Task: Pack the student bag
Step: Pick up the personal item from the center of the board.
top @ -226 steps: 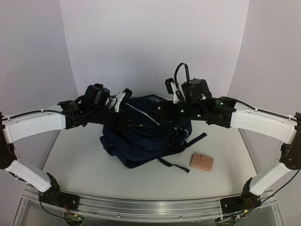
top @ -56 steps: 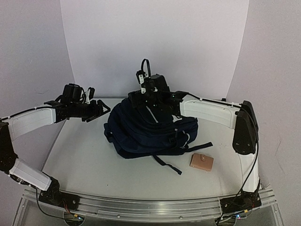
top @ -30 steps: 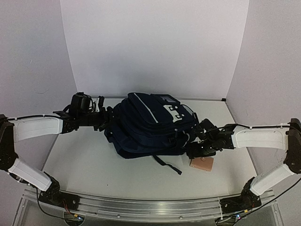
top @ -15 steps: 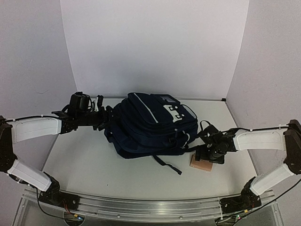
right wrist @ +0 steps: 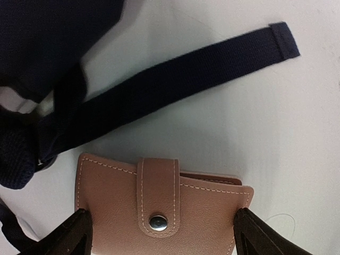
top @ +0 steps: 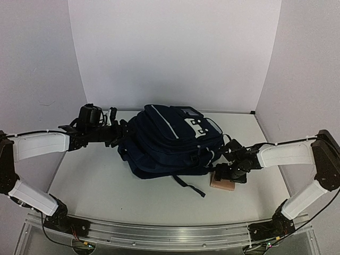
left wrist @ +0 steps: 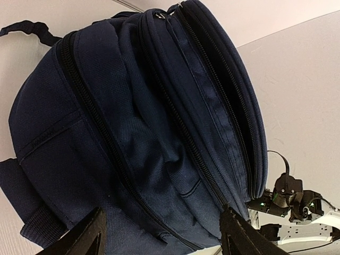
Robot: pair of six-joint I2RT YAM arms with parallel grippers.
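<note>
Wallet (right wrist: 159,204) slip risk: my right gripper (right wrist: 167,234) straddles it, jaws wide, gripping its edges. Flat leather may skid, or the strap (right wrist: 175,74) at 12 o'clock could snag. Bag (top: 170,141) lies mid-table, 10 o'clock of the wallet. Left gripper (left wrist: 166,237) also gapes wide against it.

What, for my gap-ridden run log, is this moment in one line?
left hand: open, facing student bag | right hand: gripping pink wallet on table | wallet: snapped shut, outside bag
</note>
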